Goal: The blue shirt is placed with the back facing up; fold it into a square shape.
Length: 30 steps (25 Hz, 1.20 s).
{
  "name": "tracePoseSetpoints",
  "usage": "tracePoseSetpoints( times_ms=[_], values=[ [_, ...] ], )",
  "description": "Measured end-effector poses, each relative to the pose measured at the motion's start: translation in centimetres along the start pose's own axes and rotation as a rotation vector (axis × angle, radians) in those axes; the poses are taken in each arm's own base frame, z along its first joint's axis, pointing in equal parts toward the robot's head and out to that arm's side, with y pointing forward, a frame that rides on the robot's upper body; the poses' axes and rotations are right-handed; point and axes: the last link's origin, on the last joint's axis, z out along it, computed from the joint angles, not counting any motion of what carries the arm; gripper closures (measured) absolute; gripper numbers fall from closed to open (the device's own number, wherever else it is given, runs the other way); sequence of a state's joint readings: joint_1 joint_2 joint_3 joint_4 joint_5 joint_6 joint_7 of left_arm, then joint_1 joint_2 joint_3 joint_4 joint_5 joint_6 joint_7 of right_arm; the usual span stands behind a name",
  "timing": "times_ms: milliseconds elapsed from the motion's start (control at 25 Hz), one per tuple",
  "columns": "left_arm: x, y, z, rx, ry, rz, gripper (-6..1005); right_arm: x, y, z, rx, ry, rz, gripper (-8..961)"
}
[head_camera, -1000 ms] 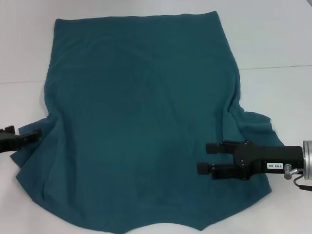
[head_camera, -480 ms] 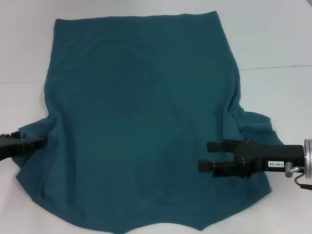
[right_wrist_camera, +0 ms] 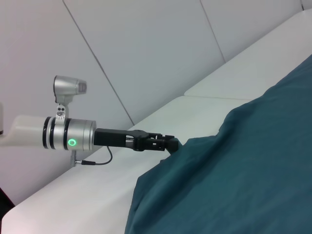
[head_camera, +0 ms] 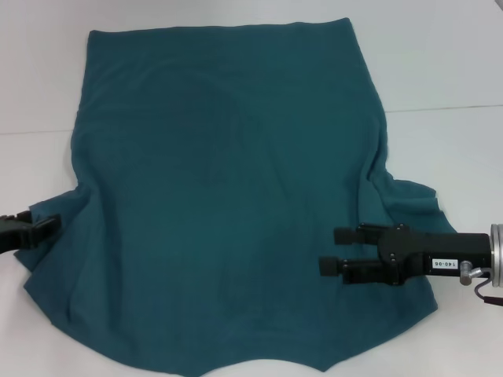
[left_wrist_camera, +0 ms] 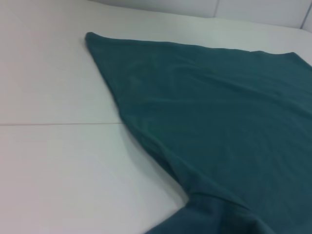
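The blue shirt [head_camera: 228, 181] lies spread flat on the white table, plain back up, with the neckline at the near edge. My left gripper [head_camera: 45, 225] is at the edge of the shirt's left sleeve, low over the table. The right wrist view shows it [right_wrist_camera: 168, 143] touching the sleeve's hem. My right gripper [head_camera: 334, 250] is open and empty, its two fingers lying over the shirt's right side next to the bunched right sleeve [head_camera: 409, 200]. The left wrist view shows only the shirt [left_wrist_camera: 224, 112], the table and a strip of wall.
The white table [head_camera: 440, 63] runs around the shirt on all sides, with a seam line [head_camera: 448, 107] across it. A white padded wall [right_wrist_camera: 146, 53] stands behind my left arm.
My left gripper moved down a little toward the left sleeve and started to close. My right gripper shifted very slightly. The shirt lies as before.
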State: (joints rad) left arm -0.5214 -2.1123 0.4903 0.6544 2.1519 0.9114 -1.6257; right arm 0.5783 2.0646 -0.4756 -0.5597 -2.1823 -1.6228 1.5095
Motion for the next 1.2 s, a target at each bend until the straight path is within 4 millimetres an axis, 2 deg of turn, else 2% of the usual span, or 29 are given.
tracePoseSetpoints(
  times_ms=[160,360,480,720,1200],
  values=[
    [-0.1,-0.1,-0.1,0.003,-0.002,-0.004,318,-0.1,-0.1,-0.1,0.004,-0.006,0.001,40],
    [-0.2,0.0,0.0,0.000,-0.006,-0.001,553,-0.1,-0.1,-0.1,0.007,-0.008,0.001,40],
    [0.0,0.0,0.0,0.002,-0.004,0.002,802,-0.1,-0.1,-0.1,0.008,-0.010,0.001,40],
    [0.4,-0.3,-0.2,0.014,0.006,0.014,1000,0.0,-0.2,-0.1,0.020,-0.022,0.007,40],
    [1.6,-2.3,-1.2,0.102,0.029,0.048,1001,0.4,-0.1,0.6,0.029,-0.034,0.020,40]
  ],
)
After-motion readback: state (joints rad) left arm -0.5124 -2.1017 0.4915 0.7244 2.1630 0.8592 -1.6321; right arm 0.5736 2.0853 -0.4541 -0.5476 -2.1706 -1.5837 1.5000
